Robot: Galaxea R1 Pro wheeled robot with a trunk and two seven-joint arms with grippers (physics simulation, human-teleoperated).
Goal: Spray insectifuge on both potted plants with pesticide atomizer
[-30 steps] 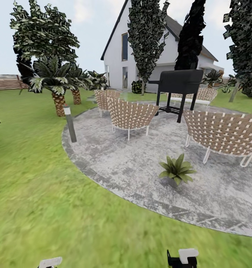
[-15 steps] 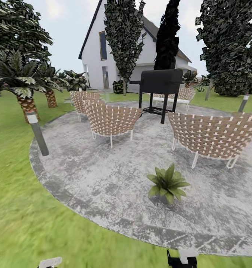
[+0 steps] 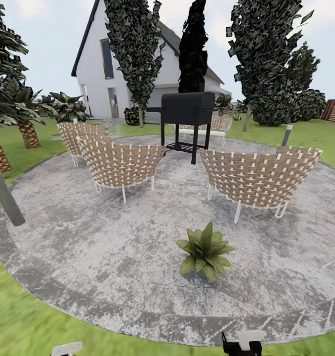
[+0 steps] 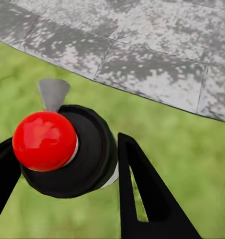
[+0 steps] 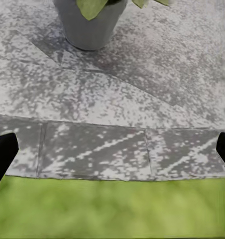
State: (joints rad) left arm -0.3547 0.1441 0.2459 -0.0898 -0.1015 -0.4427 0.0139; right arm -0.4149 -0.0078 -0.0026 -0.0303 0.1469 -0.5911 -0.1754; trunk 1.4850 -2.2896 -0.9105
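In the left wrist view my left gripper is shut on the pesticide atomizer, a dark round bottle seen from above with a red top and a small grey nozzle. One potted plant, a low rosette of pointed green leaves in a grey pot, stands on the round stone patio just ahead of me. My right gripper is open over the patio's edge with nothing between its fingers. The other potted plant is out of view. Lawn lies under both grippers.
Four woven chairs and a black grill stand beyond the plant. A grey lamp post rises at the patio's left edge, another at the far right. Palms, tall trees and a white house stand behind.
The whole head view has shifted left and things have grown larger: the camera has turned right and come closer to the patio. Both grippers keep their places at the bottom edge.
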